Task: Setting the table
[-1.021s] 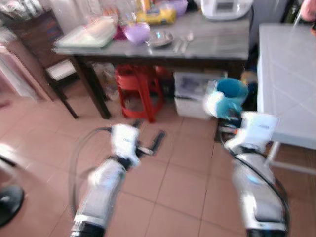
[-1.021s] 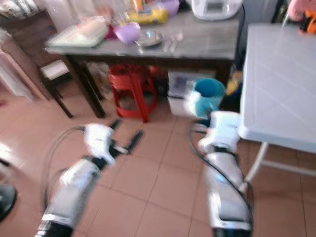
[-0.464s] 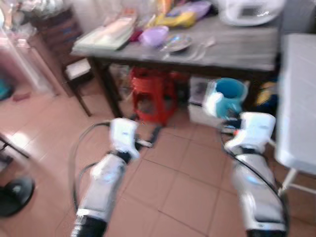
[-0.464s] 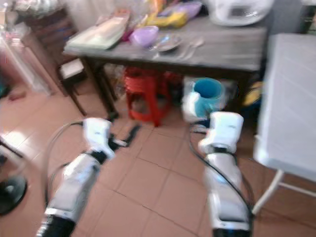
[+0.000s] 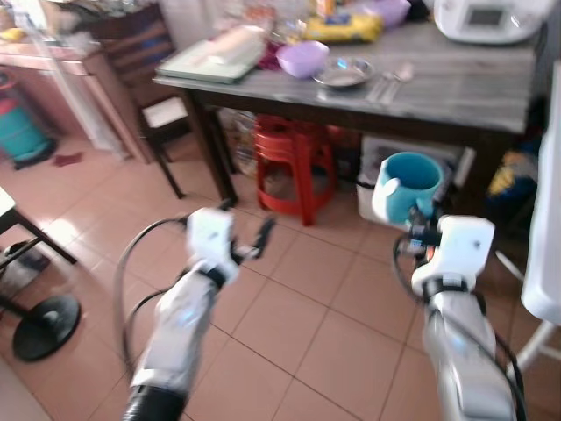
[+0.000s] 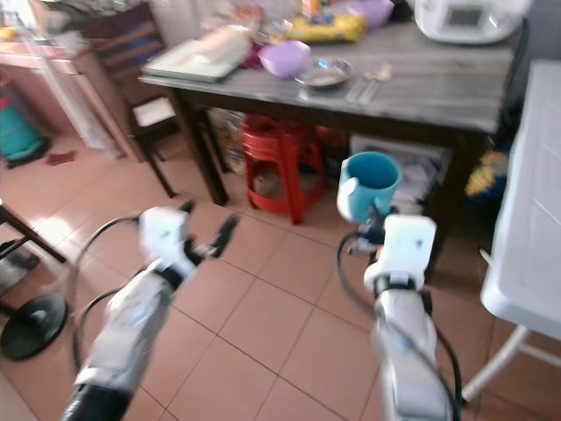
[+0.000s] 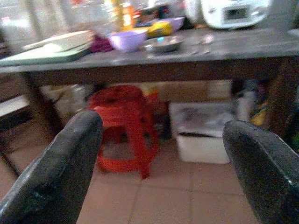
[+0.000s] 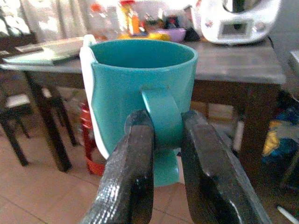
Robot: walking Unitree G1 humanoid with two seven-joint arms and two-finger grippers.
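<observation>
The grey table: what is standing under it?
Under the grey table stand a red stool and a white box. The teal mug held in the right claw covers part of the box; things further back are too dark to identify.

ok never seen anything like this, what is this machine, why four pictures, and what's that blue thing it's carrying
It is a walking humanoid robot with two silver arms. Each arm ends in an end effector of two long black fingers.

Two pictures come from a stereo camera on its head, looking forward and down at its own arms. The other two come from cameras on the wrists, looking along the fingers.

The right end effector is clamped on the handle of a teal mug, held upright. The left end effector is open and holds nothing.

Ahead stands a grey table. On it are a purple bowl, a metal dish, spoons, a pale green tray and a white kitchen appliance. A red stool stands under the table, on a tiled floor.
</observation>
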